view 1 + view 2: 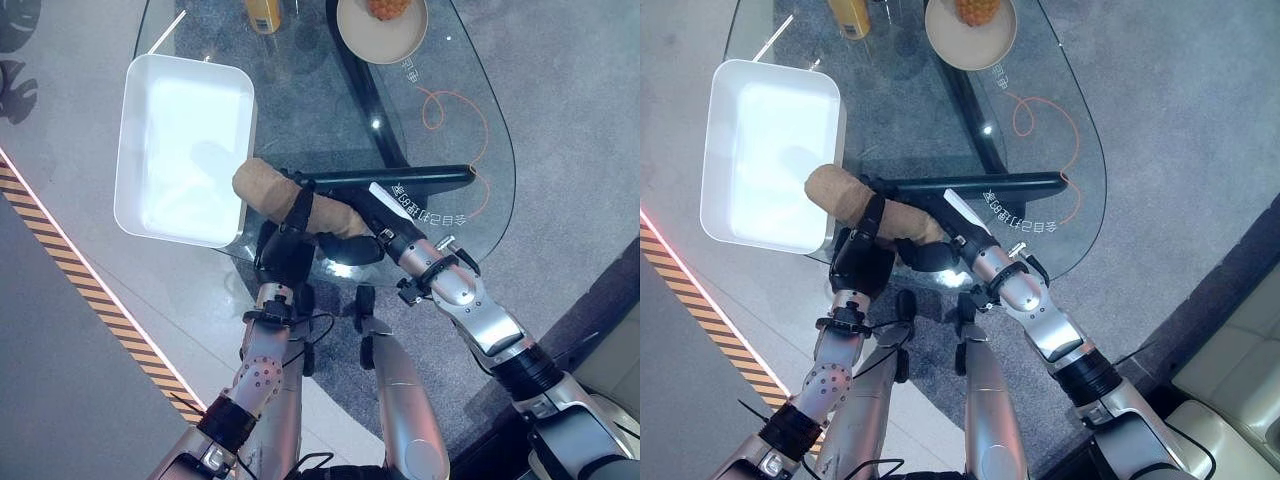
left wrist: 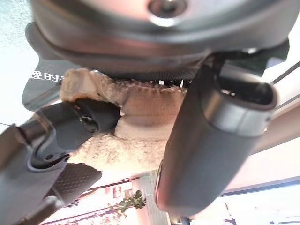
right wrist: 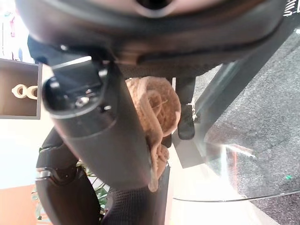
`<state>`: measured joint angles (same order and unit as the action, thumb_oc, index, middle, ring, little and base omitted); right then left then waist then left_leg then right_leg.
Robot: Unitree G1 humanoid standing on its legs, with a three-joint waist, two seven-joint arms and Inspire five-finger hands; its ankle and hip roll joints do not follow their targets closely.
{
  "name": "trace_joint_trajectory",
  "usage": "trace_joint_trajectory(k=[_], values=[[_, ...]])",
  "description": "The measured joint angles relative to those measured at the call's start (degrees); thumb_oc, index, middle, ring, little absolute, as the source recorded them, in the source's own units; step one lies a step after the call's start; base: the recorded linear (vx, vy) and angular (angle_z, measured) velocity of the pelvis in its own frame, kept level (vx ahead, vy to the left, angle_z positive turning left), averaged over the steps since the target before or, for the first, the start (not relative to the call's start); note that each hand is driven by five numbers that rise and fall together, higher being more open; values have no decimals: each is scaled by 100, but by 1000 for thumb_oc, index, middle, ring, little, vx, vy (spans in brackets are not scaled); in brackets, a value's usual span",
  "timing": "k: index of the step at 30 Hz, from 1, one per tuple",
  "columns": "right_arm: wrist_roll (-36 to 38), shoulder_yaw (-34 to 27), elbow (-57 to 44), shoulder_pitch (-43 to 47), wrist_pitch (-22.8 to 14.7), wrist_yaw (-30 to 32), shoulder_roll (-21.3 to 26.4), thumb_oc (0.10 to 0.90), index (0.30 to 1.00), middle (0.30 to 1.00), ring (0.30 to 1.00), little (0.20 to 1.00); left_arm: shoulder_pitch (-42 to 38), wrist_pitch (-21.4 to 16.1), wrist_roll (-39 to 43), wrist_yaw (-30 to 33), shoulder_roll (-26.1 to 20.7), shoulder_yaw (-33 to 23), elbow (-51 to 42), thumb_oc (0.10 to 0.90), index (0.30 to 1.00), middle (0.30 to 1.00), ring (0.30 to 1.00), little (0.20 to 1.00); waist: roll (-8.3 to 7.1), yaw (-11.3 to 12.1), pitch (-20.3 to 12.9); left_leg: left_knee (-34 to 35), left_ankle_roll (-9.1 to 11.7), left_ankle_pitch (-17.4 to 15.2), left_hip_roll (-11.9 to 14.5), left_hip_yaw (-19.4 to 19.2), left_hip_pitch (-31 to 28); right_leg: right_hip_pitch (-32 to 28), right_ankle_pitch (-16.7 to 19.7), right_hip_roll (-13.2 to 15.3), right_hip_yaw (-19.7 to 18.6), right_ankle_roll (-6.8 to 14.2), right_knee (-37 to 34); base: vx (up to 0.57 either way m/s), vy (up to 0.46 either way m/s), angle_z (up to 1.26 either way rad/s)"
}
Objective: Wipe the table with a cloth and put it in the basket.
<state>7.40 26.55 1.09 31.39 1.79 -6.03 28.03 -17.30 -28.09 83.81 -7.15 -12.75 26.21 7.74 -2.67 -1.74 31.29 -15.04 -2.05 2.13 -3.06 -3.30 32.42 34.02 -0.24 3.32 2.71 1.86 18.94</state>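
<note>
- I see the right (image 1: 365, 240) hand closed on a rolled tan terry cloth (image 1: 268, 190), the left open around it, over the glass table's (image 1: 470, 120) near edge.
- The white rectangular plastic basket (image 1: 135, 130) sits just left; a round plate (image 1: 395, 45) lies beyond.

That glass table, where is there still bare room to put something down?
The glass table is bare along its right side, between the plate and the black bar, with an orange printed line looping there. The white basket is empty too. The near edge is crowded: the right hand holds the rolled cloth, the left hand open around it.
</note>
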Motion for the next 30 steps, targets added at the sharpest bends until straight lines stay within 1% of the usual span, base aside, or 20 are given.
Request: trace_joint_trajectory(k=[8,13,16,17,18,19,30], values=[[-78,1,-41,1,5,-36,-41,100,300,300,300,200,0,-276,294,-99,94,-18,-32,800,900,900,900,900,0,0,0,13,1,0,-5,16,3,3,-14,3,1,3,-2,0,0,0],[-96,1,-84,1,10,-63,-42,100,300,300,300,200,1,-457,693,-177,115,-16,-165,800,900,900,900,900,-1,-2,0,14,1,0,-8,55,36,22,-28,5,11,0,-2,3,-2,2],[-97,2,-158,0,11,-64,-42,100,300,300,300,200,2,-641,971,-374,171,-23,-209,800,900,900,900,900,-1,6,1,13,3,2,-10,66,67,46,-30,6,16,2,-2,4,-1,1],[-98,2,-164,-1,11,-66,-43,100,300,300,300,200,1,-700,983,-385,231,-61,-223,687,804,804,804,787,-2,11,0,12,3,2,-13,68,67,45,-32,8,16,4,-2,0,0,0],[-98,2,-166,-1,11,-71,-44,100,300,300,300,200,1,-734,983,-401,270,-95,-223,259,436,436,436,359,-3,10,0,12,3,2,-15,68,67,45,-33,10,16,7,-2,0,0,0],[-99,2,-165,-2,12,-82,-46,100,300,300,300,200,1,-767,984,-408,304,-125,-223,100,300,300,300,200,-3,9,0,12,3,2,-18,68,68,45,-34,11,16,8,-2,0,0,0],[-178,6,-177,-5,12,-253,-83,100,300,300,300,200,1,-879,988,-461,315,-229,-224,100,300,300,300,200,-14,1,2,10,3,2,-21,72,70,46,-36,12,16,10,-2,0,0,0]])
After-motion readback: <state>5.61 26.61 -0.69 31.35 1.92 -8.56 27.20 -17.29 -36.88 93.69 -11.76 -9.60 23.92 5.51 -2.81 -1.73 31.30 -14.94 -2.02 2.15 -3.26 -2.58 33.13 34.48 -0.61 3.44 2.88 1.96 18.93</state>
